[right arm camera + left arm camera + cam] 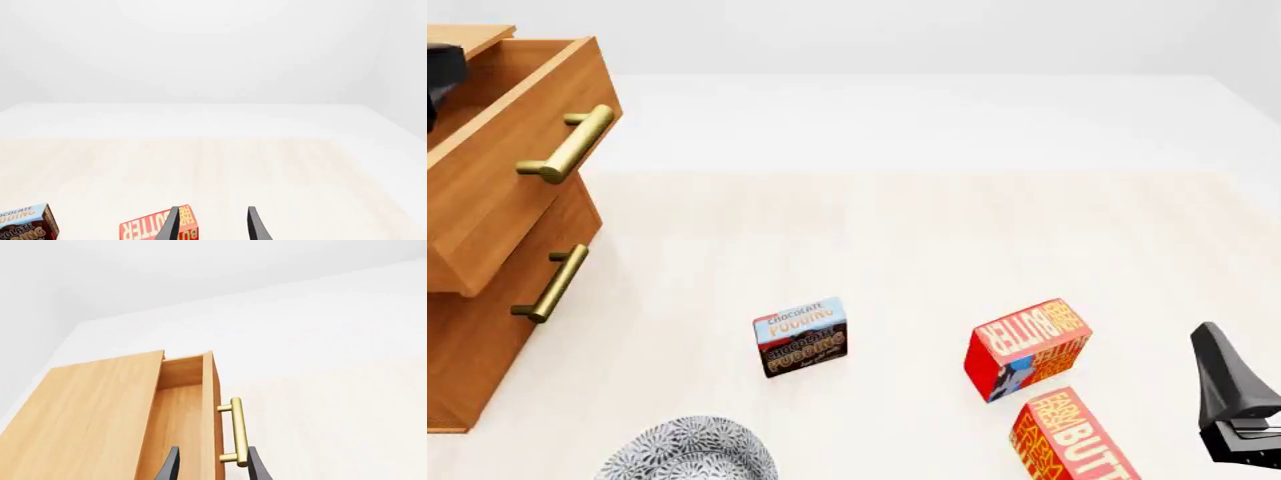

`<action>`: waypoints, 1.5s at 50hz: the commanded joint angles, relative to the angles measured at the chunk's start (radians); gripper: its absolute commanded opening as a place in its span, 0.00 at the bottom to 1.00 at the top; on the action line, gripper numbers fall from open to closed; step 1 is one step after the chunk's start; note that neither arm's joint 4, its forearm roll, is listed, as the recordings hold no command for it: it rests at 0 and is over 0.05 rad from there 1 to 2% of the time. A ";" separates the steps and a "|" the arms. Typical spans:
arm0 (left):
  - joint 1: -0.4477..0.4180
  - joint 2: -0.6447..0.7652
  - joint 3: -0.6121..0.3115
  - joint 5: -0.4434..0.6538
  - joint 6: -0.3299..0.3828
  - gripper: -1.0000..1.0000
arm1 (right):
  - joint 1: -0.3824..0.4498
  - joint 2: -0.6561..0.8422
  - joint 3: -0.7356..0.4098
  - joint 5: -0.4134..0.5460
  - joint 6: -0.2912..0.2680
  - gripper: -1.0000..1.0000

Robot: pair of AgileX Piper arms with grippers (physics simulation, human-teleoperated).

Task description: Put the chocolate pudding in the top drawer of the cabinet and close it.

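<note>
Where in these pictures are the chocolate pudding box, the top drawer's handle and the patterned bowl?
chocolate pudding [801,336], front view, on its lettered face.
top drawer's handle [567,144], front view, on the middle of the brass bar.
patterned bowl [689,450], front view, on its speckled top.

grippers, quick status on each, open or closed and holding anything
Left gripper: open, holding nothing, its fingers on either side of the top drawer front.
Right gripper: open, empty, above the table.

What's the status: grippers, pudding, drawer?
Left gripper open, empty, straddling the top drawer front by its handle; drawer pulled out. Right gripper open, empty. Chocolate pudding on the table, nothing between it and the cabinet.
</note>
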 commanded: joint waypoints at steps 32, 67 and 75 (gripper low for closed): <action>0.023 0.139 -0.034 0.075 0.044 1.00 | 0.000 0.000 0.000 0.000 0.000 1.00; 0.041 0.194 0.031 0.056 -0.004 1.00 | 0.000 -0.001 0.000 0.001 0.000 1.00; 0.049 0.210 0.046 0.042 -0.013 1.00 | 0.000 0.000 -0.001 0.001 0.000 1.00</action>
